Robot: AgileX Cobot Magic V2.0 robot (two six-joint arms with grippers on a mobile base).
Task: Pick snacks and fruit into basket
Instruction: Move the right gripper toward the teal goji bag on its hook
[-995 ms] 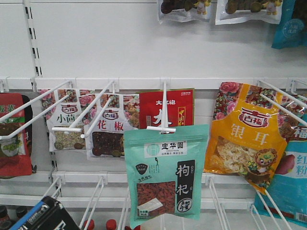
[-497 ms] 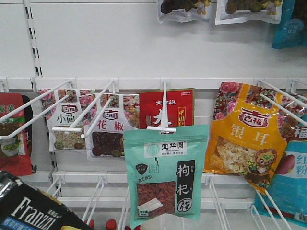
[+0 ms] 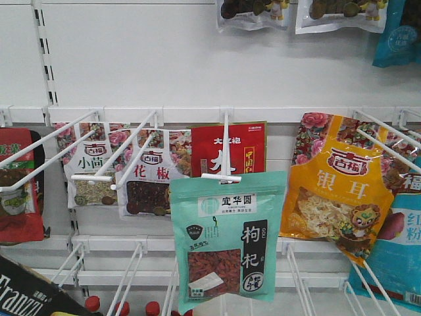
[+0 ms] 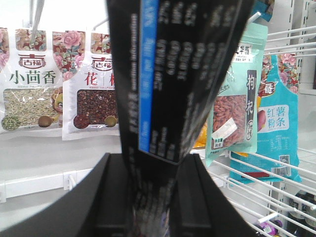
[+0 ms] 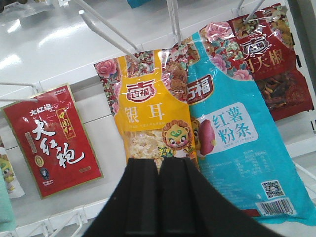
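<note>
The black "Franzz" packet [image 4: 177, 74] stands with its long side upward, pinched at the lower end by the left gripper [image 4: 150, 170], low at the left before the shelf wall [image 3: 164, 59]; the basket is in no view, so which way it must go I cannot tell. The mint-green pouch [image 3: 227, 240] hangs flat on its hook [image 3: 225, 145] in the middle, to the right of that gripper and to the left of the right gripper [image 5: 159, 165], whose fingers are pressed together on nothing in front of the orange-yellow pouch [image 5: 148, 118]. I judge the free right arm better placed for it, moving leftward.
</note>
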